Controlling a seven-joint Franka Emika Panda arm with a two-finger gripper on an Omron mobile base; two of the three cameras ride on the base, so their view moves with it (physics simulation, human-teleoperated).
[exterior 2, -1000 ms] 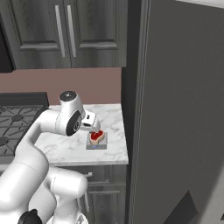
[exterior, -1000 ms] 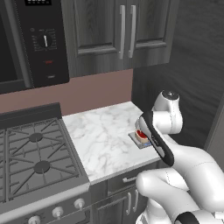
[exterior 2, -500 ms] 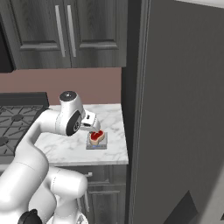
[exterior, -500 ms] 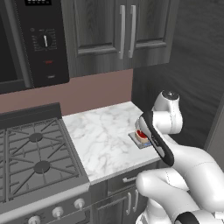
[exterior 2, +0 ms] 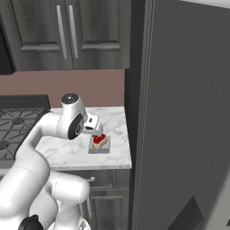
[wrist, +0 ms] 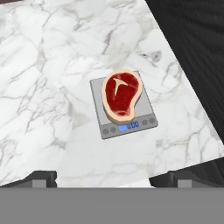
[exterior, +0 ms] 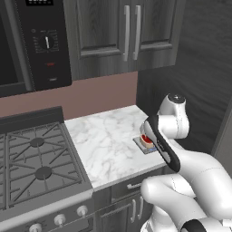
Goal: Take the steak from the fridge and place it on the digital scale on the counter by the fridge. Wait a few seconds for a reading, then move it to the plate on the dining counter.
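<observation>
The steak (wrist: 121, 95), red with a tan rim, lies flat on the digital scale (wrist: 143, 111), whose small blue display faces the hand view's bottom. The scale rests near the right end of the narrow marble counter (wrist: 43, 65), close to the fridge. My gripper (wrist: 112, 179) hovers above the steak, open, its fingertips (wrist: 41, 178) spread wide with nothing between them. From the right base the steak (exterior 2: 99, 140) and scale (exterior 2: 99, 149) sit just under my hand (exterior 2: 93, 124), beside the grey fridge (exterior 2: 188, 112), whose door is open. In the left base view the steak (exterior: 146, 138) peeks out behind my forearm.
A gas stove (exterior: 31, 158) adjoins the counter (exterior: 104, 140) on the left, with a black microwave (exterior: 41, 41) above it. Dark wood-grain cupboards (exterior: 131, 27) hang over the counter. Drawers with silver handles (exterior: 133, 185) sit below its front edge.
</observation>
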